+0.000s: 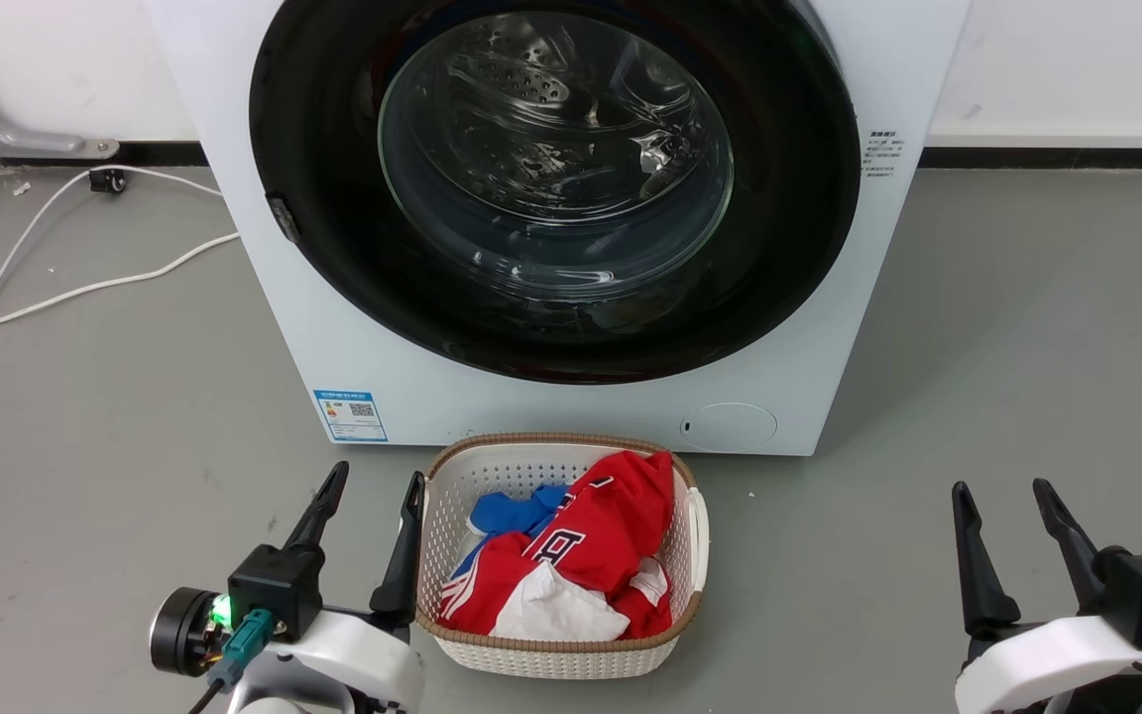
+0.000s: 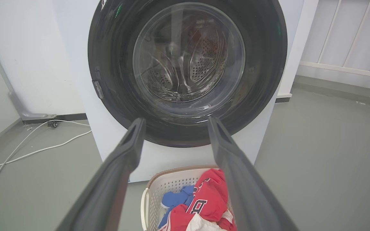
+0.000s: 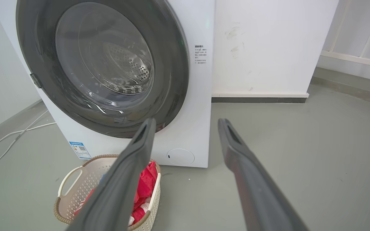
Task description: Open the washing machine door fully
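Black-rimmed washing machine door (image 1: 556,178) closed, beyond left tool (image 1: 378,474), right tool (image 1: 999,486), both splayed

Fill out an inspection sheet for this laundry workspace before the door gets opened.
Surface: bare grey floor, no spills seen.
Job's things: washing machine door looks shut, flush with the front of the white washing machine.
Clutter: basket on the floor in front of the washing machine, under the door, holding red, blue and white clothes.
Grippers: left gripper open, close beside the basket's left side; right gripper open, over bare floor; neither touches the door.
Cables: white cables trail across the floor left of the washing machine.
Surroundings: white wall with a dark baseboard behind.
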You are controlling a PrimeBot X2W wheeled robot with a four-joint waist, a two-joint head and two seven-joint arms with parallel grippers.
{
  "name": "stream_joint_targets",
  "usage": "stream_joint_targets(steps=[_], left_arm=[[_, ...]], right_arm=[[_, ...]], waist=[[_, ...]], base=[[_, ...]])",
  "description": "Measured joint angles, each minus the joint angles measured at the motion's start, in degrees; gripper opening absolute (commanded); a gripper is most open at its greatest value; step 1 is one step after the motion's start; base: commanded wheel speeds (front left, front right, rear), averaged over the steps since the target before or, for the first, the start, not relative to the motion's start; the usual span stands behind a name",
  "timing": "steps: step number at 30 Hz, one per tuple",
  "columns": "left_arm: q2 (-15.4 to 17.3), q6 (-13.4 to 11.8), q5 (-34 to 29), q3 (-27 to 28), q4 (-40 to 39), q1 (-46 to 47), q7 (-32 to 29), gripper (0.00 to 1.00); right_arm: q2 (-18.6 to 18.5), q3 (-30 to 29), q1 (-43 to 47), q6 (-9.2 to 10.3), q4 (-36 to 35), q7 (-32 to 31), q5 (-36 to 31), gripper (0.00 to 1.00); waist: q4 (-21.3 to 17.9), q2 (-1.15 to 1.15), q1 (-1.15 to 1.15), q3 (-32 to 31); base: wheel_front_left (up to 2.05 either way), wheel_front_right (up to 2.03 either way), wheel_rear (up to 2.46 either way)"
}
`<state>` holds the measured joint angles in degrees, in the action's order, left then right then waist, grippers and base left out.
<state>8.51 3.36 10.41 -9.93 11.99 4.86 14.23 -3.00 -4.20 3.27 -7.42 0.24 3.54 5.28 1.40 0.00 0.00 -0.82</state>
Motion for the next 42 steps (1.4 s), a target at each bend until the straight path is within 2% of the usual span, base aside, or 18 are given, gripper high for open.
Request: stream_joint_targets(steps=[7, 17, 18, 19, 20, 25, 27, 35, 38, 42], left_arm=[[-0.22, -0.05, -2.04, 0.19, 1.21, 0.1, 0.68, 1.0], [-0.55, 0.15, -0.69, 0.93, 1.72, 0.13, 0.75, 1.0], [-0.56, 0.15, -0.65, 0.97, 1.77, 0.13, 0.75, 1.0], [-0.56, 0.15, -0.65, 1.0, 1.79, 0.13, 0.75, 1.0], [-0.57, 0.14, -0.63, 1.03, 1.79, 0.13, 0.76, 1.0], [-0.59, -0.02, -0.57, 1.24, 1.85, 0.13, 0.76, 1.0], [-0.59, -0.08, -0.56, 1.26, 1.85, 0.13, 0.76, 1.0], [-0.6, 0.02, -0.3, 1.07, 1.7, 0.13, 0.77, 1.0], [-0.8, 0.01, -0.45, 1.04, 1.46, 0.14, 0.77, 1.0], [-1.0, -0.01, -0.57, 1.13, 0.86, 0.63, 0.83, 1.0]], right_arm=[[0.01, 0.34, 0.0, -0.08, 0.74, 0.57, -2.41, 1.0], [0.02, 0.46, -0.05, -0.08, 1.72, 1.0, -1.64, 1.0], [0.02, 0.48, -0.06, -0.08, 1.85, 1.01, -1.36, 0.74], [0.02, 0.57, -0.07, -0.08, 1.92, 1.01, -1.01, 0.26], [0.02, 0.59, -0.07, -0.08, 1.98, 1.01, -0.71, 0.0], [0.03, 0.57, -0.44, -0.08, 2.38, 1.24, 2.32, 0.0], [0.03, 0.53, -0.47, -0.08, 3.13, 1.3, 10.07, 0.0], [0.1, 1.64, -0.64, -0.07, 6.42, -0.7, 54.69, 0.0], [0.12, 0.59, -1.46, -0.07, 7.56, -1.53, 67.13, 0.0], [0.12, -2.67, -4.86, -0.07, 9.57, -3.01, 75.65, 0.0]], waist=[[0.04, 0.0, 0.0, -0.03], [-0.21, 0.0, 0.0, 0.16], [-0.24, 0.0, 0.0, 0.17], [-0.27, 0.0, 0.0, 0.19], [-0.3, 0.0, 0.0, 0.2], [-0.51, 0.0, 0.0, 0.24], [-0.58, 0.0, 0.0, 0.23], [-0.82, 0.0, 0.0, 0.51], [-0.94, 0.0, 0.0, 0.88], [-1.02, 0.0, 0.0, 2.15]], base=[[0.0, 0.0, 0.0], [0.0, 0.0, 0.0], [0.0, 0.0, 0.0], [0.0, 0.0, 0.0], [0.0, 0.0, 0.0], [0.0, 0.0, 0.0], [0.0, 0.0, 0.0], [0.0, 0.0, 0.0], [0.0, 0.0, 0.0], [0.0, 0.0, 0.0]])
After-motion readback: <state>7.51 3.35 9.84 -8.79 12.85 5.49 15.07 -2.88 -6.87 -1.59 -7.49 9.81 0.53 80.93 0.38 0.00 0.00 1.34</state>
